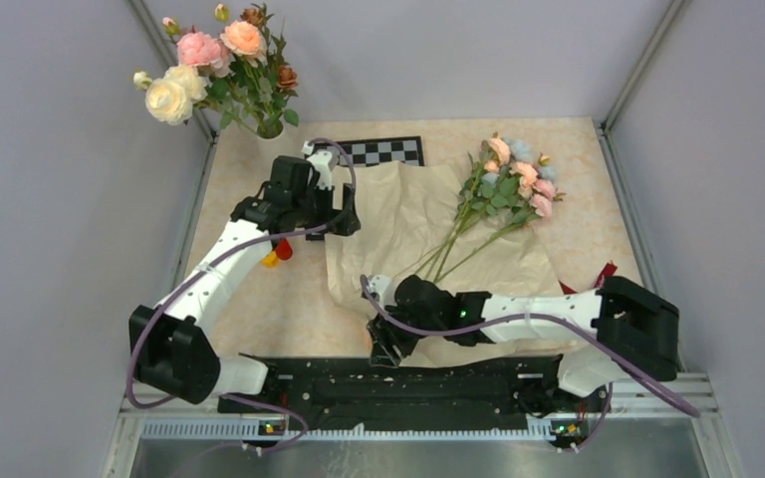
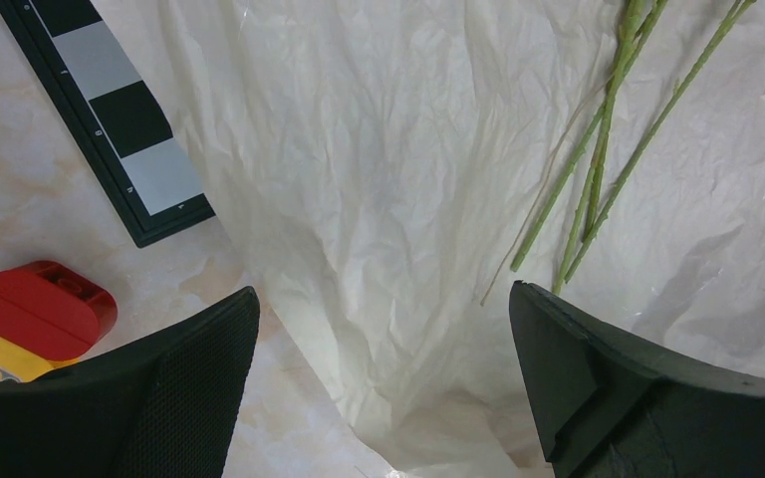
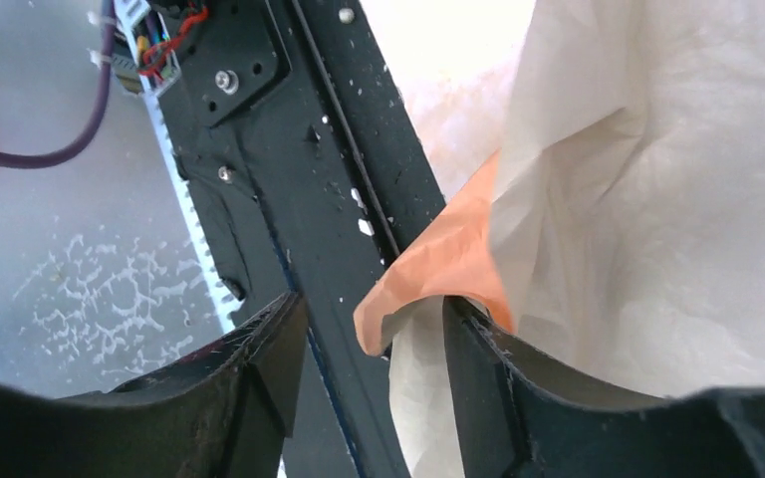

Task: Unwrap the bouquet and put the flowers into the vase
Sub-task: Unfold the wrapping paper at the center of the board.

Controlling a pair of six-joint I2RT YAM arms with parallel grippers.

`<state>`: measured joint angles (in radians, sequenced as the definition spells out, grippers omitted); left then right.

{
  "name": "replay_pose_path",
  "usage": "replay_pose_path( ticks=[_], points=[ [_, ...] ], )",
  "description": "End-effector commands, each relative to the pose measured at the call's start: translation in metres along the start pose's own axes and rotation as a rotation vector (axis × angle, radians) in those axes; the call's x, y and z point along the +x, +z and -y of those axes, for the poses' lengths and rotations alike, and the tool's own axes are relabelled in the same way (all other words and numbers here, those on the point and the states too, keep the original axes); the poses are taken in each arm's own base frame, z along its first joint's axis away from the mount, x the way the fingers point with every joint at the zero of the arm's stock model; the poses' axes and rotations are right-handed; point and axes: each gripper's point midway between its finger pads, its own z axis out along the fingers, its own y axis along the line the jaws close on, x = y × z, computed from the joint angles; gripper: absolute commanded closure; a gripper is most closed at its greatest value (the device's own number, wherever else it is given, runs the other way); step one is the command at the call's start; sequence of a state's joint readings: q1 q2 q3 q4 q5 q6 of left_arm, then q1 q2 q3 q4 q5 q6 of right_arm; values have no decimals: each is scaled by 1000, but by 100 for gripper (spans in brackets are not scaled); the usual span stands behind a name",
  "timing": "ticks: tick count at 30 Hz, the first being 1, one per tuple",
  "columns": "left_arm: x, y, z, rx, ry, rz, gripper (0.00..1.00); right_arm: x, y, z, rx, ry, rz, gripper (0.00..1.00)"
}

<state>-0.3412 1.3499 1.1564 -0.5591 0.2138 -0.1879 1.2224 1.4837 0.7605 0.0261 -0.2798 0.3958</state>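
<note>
The bouquet is unwrapped: its crinkled paper [image 1: 408, 214] lies spread flat on the table. The flowers [image 1: 514, 179], pale blue and peach blooms, rest on its far right part, their green stems [image 2: 608, 129] running back across the sheet. My left gripper [image 2: 383, 329] hovers open over the paper's left part [image 2: 379, 179], with nothing between its fingers. At the sheet's near edge my right gripper [image 3: 374, 302] stands with jaws apart. An orange-backed paper corner [image 3: 438, 269] drapes against its right finger, not pinched. A white vase [image 1: 271, 128] stands at the back left corner.
Large cream and pink roses [image 1: 214, 65] fill the back-left vase. A chessboard [image 1: 383, 151] lies at the back, partly under the paper. A red and yellow toy [image 2: 45, 309] sits beside the left arm. Dark red ribbon [image 1: 603, 274] shows by the right arm. The black base rail [image 3: 319, 149] runs under the right gripper.
</note>
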Motion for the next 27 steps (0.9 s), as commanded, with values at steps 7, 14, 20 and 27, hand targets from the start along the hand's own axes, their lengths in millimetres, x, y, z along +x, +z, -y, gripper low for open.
replay_pose_path(
  ticks=[7, 14, 20, 27],
  points=[
    [-14, -13, -1, -22, 2, 77, 1, -60, -53, -3, 119, -14, 240, 27],
    [-15, -15, -4, -42, 3, 89, 1, -67, -66, 33, 204, 125, 340, 25],
    [-14, -14, -6, -51, 3, 87, 1, -67, -81, 54, 230, 211, 427, 25],
    [-14, -14, -6, -52, 3, 86, 1, -52, -77, 79, 301, 252, 417, 27]
  ],
)
